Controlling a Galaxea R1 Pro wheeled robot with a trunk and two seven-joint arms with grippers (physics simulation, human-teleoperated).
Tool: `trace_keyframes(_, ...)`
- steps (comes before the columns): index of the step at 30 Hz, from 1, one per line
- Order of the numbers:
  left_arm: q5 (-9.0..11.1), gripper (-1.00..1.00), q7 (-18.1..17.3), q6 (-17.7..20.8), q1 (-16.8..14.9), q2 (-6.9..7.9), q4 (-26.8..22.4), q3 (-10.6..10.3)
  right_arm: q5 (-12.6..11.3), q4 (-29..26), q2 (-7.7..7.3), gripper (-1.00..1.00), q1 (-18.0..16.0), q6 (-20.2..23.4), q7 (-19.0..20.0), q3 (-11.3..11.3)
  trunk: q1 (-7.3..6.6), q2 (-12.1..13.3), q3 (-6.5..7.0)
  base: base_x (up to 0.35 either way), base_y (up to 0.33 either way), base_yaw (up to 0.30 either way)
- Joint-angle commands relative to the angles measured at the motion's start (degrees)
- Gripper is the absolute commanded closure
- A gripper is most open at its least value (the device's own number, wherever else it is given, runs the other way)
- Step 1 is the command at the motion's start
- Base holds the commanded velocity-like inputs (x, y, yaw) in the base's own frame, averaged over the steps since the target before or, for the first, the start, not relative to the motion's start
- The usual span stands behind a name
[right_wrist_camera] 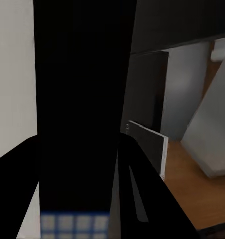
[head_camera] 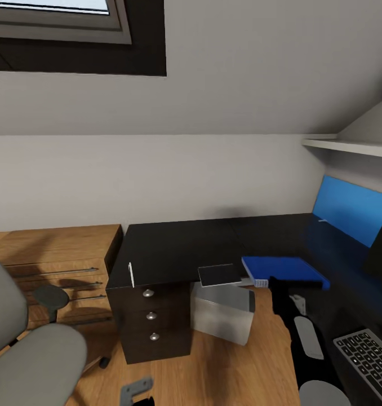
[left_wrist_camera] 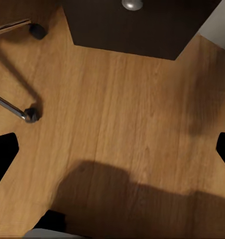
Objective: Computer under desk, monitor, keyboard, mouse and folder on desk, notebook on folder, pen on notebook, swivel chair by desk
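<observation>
Head view: notebook (head_camera: 220,274) overhangs counter (head_camera: 174,248) edge, touching folder (head_camera: 284,271); my right fingers (head_camera: 282,293) nearer, state unreadable; left fingers spread, empty.

My head camera looks down over the desk (head_camera: 174,248) corner. My left wrist faces straight down, sharing its drawer unit (left_wrist_camera: 132,25). My right wrist sits close against a dark surface.

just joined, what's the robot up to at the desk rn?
Mid-tidy. The folder is held over the desk with the notebook beside it at the desk edge, not stacked yet. The computer sits under the desk, the keyboard on it at right. The swivel chair is off to the left. The right arm has the folder in its gripper.
</observation>
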Motion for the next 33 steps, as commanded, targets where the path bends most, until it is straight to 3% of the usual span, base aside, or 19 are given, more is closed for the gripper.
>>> trace_keyframes(1,0.3,-1.0,0.4,0.2,0.0,0.01,0.0,-0.1,-1.0,0.1,0.05,1.0,-0.1,0.4,-0.1,-0.3,0.0,0.0,-0.06,0.0,0.0,0.0)
trace_keyframes(15,0.1,-1.0,0.4,0.1,0.1,-0.08,1.8,-0.1,-2.4,-1.4,-0.14,1.0,-0.1,0.9,1.0,-0.4,0.0,0.0,-0.06,0.0,0.0,0.0)
trace_keyframes(17,0.3,-1.0,-0.3,-0.6,0.2,-0.74,2.4,-0.4,-1.8,-2.1,-0.8,1.0,0.3,0.2,1.6,0.3,0.0,0.0,-0.06,0.0,0.0,0.0)
trace_keyframes(20,0.3,-1.0,-0.3,-1.5,0.2,-1.71,3.4,-0.2,-0.9,-2.2,-0.31,1.0,-0.3,-0.7,1.1,1.2,0.0,0.0,-0.06,0.0,0.0,0.0)
trace_keyframes(30,0.2,-1.0,0.0,-4.1,0.2,-0.72,6.6,-0.1,-4.0,-0.5,-0.15,1.0,-0.7,0.4,1.4,-2.0,0.0,0.0,-0.06,0.011,0.0,0.0)
trace_keyframes(33,0.1,-1.0,0.0,-4.9,0.2,-0.69,7.3,-0.1,-4.1,-0.4,-0.16,1.0,-0.7,0.3,1.4,-2.0,0.0,0.0,-0.06,0.197,0.0,0.0)
